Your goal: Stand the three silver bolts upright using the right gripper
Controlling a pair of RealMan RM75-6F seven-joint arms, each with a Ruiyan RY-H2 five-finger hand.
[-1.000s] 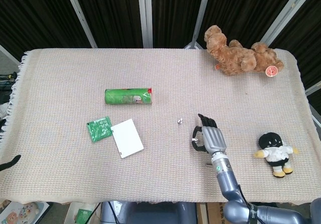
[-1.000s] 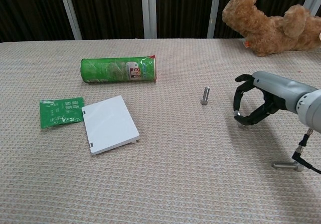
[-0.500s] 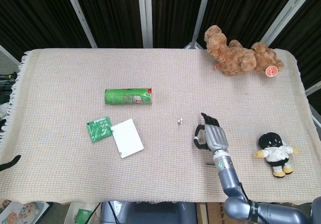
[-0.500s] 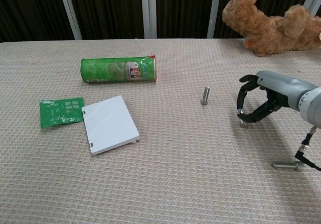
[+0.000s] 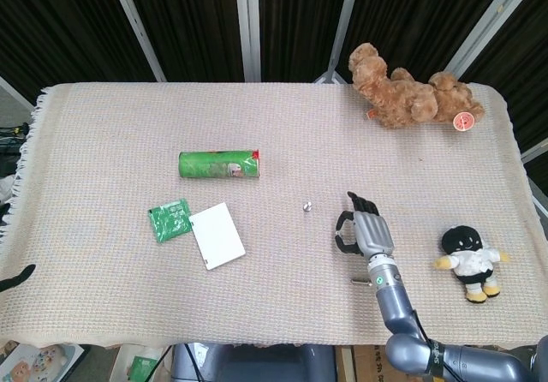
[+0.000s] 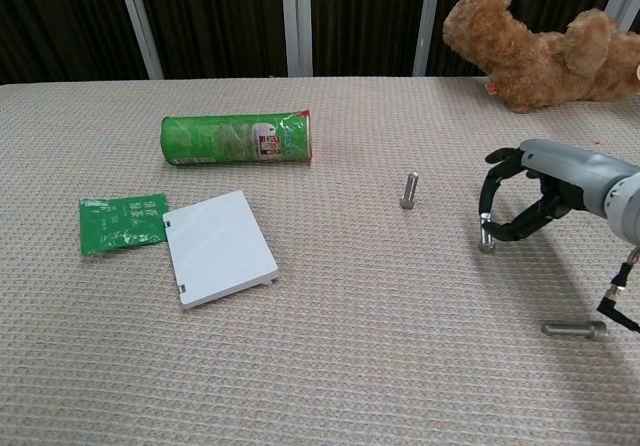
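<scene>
Rightward since earlier, head view's right hand [image 5: 365,230] sits lower right, standing bolt [image 5: 307,205] mid-frame; chest view: second bolt [image 6: 486,236] pinched upright, third bolt [image 6: 574,330] flat lower right; settle its head flat, release gently.

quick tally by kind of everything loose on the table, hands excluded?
Silver bolts: 3 (standing bolt, bolt in the right hand, lying bolt)
Plush toys: 2 (brown teddy bear, black-headed doll)
Green chip can: 1
Green packet: 1
White card: 1
Total: 8
</scene>
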